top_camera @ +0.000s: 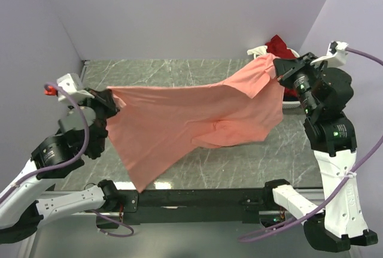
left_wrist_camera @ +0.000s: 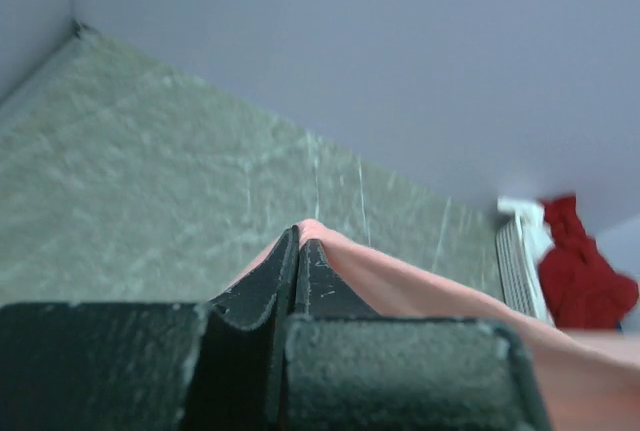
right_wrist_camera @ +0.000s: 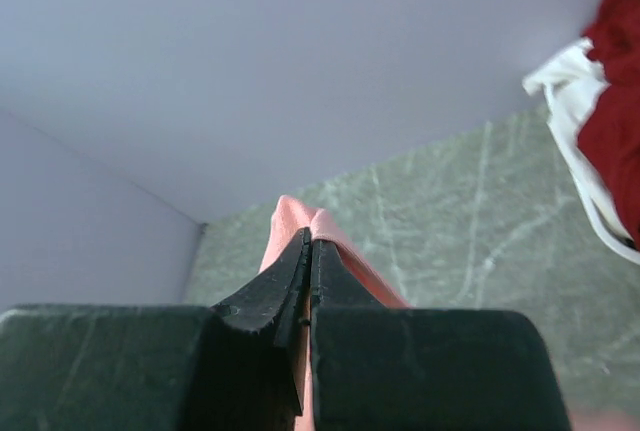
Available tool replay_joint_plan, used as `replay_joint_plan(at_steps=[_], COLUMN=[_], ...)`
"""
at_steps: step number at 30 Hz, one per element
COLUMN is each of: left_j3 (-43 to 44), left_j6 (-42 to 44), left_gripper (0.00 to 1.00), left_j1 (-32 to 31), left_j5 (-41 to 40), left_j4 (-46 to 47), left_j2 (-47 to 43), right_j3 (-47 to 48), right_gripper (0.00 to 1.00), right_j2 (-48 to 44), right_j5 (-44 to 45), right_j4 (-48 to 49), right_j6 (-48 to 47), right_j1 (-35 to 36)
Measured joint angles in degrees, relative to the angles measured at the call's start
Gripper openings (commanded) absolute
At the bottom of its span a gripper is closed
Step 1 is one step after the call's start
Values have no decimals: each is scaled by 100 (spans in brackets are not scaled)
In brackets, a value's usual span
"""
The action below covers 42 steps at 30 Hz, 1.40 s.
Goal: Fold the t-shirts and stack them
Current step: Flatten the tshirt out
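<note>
The soft salmon-pink cloth t-shirt (top_camera: 191, 120) hangs stretched in the air above the grey-green marbled counter (top_camera: 155, 72), with one corner drooping toward the near edge. The left tool (top_camera: 111, 102) pinches one end of it and the right tool (top_camera: 279, 71) pinches the opposite end. A crumpled dark red t-shirt (top_camera: 279, 45) lies in the white slatted plastic basket (left_wrist_camera: 515, 256) at far right.
</note>
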Motion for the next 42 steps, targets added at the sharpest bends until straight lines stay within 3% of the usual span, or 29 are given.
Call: replay_joint_plan(at_steps=[3, 5, 10, 14, 17, 21, 24, 32, 37, 42], left_j3=[-157, -179, 831, 1867, 3318, 5668, 6019, 4321, 1976, -826], left_j6=[1128, 1700, 1683, 1331, 1128, 898, 708, 433, 153, -332], left_gripper=[1, 1, 1, 1, 0, 0, 0, 0, 0, 1], left_j1=[197, 756, 3460, 4756, 5261, 5646, 5862, 6271, 6275, 6282], left_j5=[-175, 111, 2385, 3991, 4977, 5932, 6437, 6964, 6992, 6784], left_j4=[1325, 2072, 2608, 2739, 2726, 2350, 2376, 3117, 3816, 4068], left_j2=[-37, 175, 1856, 3550, 5042, 6813, 7034, 5309, 3748, 2658], right_j3=[282, 538, 1233, 1904, 3053, 5305, 5768, 3091, 332, -2791], right_gripper=[0, 0, 0, 0, 0, 0, 0, 0, 0, 0], right_j2=[216, 455, 1508, 2785, 4094, 5825, 6181, 3980, 2140, 887], right_j5=[-98, -157, -391, -590, -693, -859, -942, -1008, -1169, -1362], right_j4=[181, 369, 1185, 1832, 1982, 1891, 2063, 3082, 3871, 4251], right_j6=[109, 162, 262, 339, 393, 529, 702, 769, 898, 1237], right_j1=[0, 0, -26, -37, -70, -136, -254, -393, -409, -413])
